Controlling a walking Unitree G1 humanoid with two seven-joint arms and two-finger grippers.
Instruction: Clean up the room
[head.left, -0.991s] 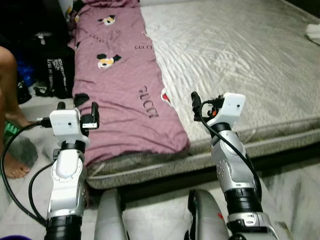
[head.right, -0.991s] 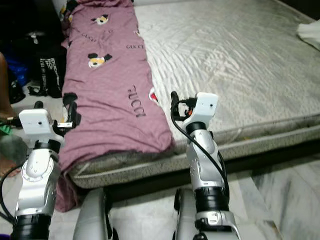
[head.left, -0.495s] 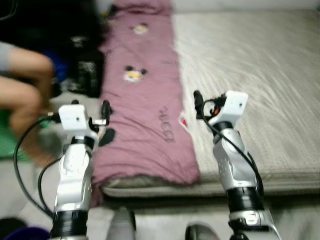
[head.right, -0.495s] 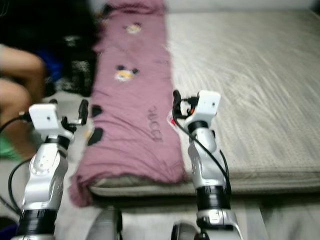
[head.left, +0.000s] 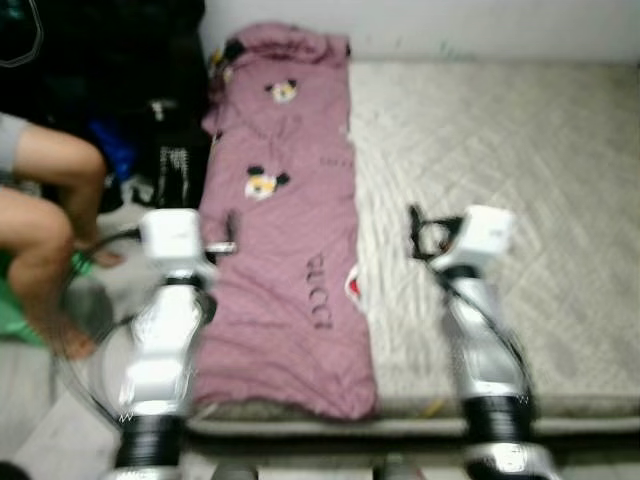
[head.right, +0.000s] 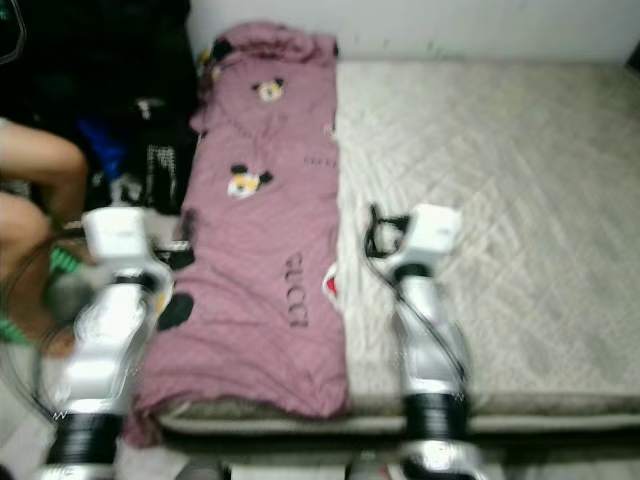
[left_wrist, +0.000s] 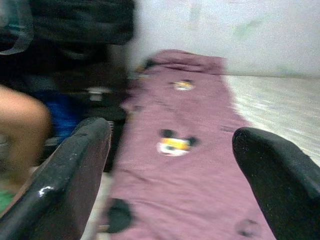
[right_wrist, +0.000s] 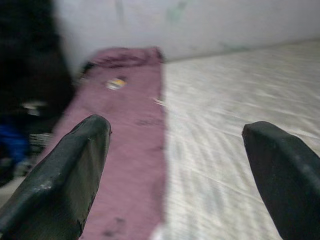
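Because the purple blanket (head.left: 290, 260) lies lengthwise along one edge of the bed (head.left: 520, 190), its long axis runs from the top centre of the frame down to the lower centre, ending at the mattress edge. The left claw (head.left: 226, 236), fingers spread and empty, sits at centre left, directly over the blanket's outer edge. The right claw (head.left: 418, 228), also spread and empty, sits right of centre over bare mattress, just beside the blanket's inner edge. Judged from this, the left arm is nearer. A seated person's legs (head.left: 45, 215) occupy the left edge.
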